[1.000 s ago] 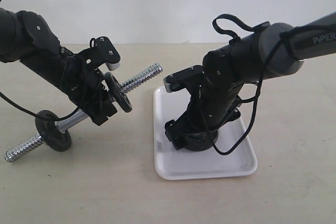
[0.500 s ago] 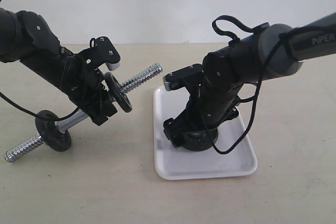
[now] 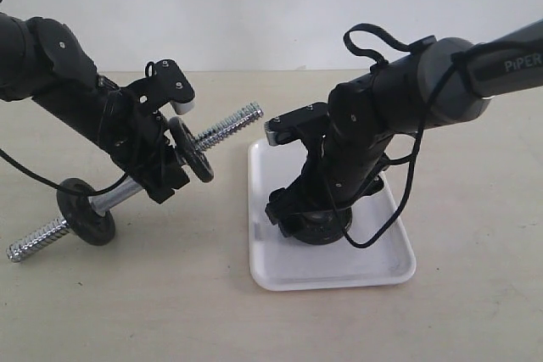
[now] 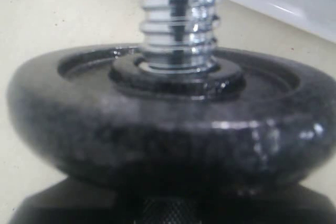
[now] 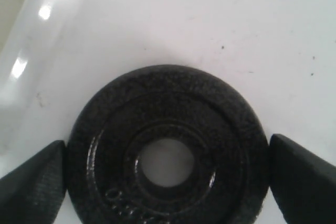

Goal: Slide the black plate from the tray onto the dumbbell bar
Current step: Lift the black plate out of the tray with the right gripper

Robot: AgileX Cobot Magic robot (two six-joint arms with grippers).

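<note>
Black iron on white plastic: the plate (image 5: 168, 93) lies flat on the tray (image 3: 382, 264), right of centre in the exterior frame, with the right end effector (image 3: 316, 225) lowered over it. From the right wrist, its fingers (image 5: 37, 182) stand spread wide at opposite sides of the plate's rim. They press on it.

At left, the left end effector (image 3: 164, 177) is clenched on the bar (image 3: 229, 125), which slants from lower left to upper right. The bar's free threaded end points toward the tray's upper left corner and stops short of it. Two discs (image 3: 86, 211) sit on the bar, one near its low end and the other just beyond the left end effector's grip. The tray rests on a pale tabletop (image 3: 170, 311).
</note>
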